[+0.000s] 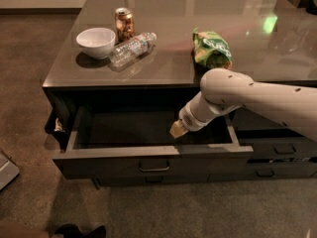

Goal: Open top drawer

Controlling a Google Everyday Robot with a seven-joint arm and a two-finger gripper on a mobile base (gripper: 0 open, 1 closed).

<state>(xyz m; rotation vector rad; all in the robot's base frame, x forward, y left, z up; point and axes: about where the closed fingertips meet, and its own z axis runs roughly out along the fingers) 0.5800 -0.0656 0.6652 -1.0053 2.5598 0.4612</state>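
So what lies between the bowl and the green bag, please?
Camera view: a plastic bottle on its side. The gripper is inside the top drawer.

Top drawer (148, 153) wide open; gripper (178, 129) inside, rt side.
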